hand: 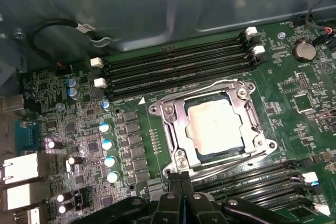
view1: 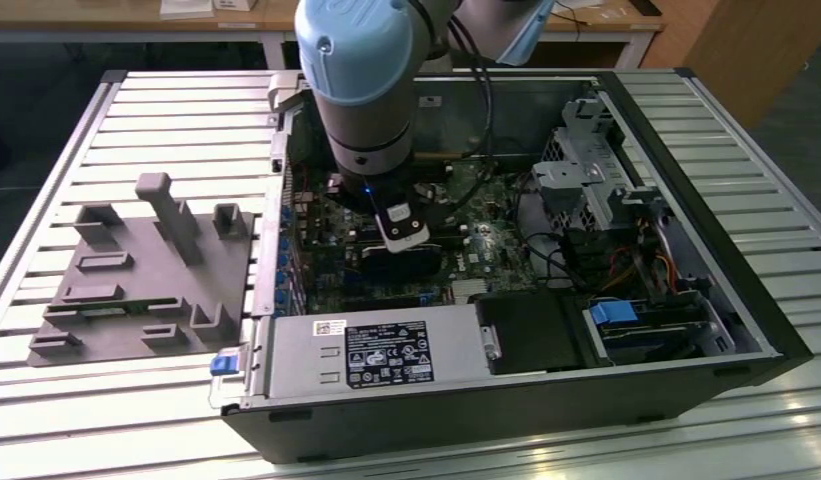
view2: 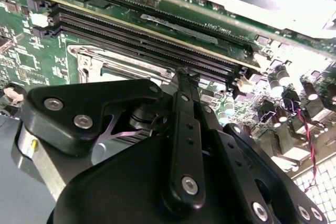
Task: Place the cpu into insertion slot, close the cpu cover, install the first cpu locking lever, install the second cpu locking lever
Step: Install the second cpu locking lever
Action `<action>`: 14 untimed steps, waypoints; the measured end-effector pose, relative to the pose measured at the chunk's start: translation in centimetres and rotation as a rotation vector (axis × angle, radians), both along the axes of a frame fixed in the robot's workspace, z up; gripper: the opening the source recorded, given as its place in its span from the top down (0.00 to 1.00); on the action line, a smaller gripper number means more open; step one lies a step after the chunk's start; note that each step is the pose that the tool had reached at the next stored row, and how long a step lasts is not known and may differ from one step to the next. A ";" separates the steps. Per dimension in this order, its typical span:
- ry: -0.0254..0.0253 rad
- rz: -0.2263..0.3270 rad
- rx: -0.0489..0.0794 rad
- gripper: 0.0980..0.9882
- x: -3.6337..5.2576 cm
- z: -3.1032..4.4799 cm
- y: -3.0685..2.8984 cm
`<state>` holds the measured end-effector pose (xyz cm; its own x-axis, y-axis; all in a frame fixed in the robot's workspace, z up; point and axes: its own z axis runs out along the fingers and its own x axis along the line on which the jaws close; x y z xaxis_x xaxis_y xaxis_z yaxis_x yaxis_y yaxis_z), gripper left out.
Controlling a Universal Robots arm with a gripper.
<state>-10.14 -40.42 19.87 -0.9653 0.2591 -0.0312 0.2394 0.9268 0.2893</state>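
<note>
A slatted metal bench (view1: 63,160) carries, from the exterior view's left to right, one grey fixture tray (view1: 137,280) and one open computer case (view1: 677,260). In the first wrist view, one cpu (hand: 217,125) sits in the insertion slot (hand: 241,153), and the cpu cover (hand: 177,129) lies closed around it. Both locking levers appear seated, though this is a judgement. The gripper (hand: 180,178), fingers pressed together and empty, is just beside the socket's edge.

Bright glare across the ribbed table (view1: 103,140), dim shadowed case interior (view1: 517,120), nearby tool (view2: 184,145) softly blurred.
</note>
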 end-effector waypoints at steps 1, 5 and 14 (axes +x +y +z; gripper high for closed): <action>0.0000 0.000 0.000 1.00 -0.06 -0.04 0.05; 0.0001 0.000 0.000 1.00 -0.29 -0.14 0.46; 0.0002 0.000 0.000 1.00 -0.30 -0.17 0.73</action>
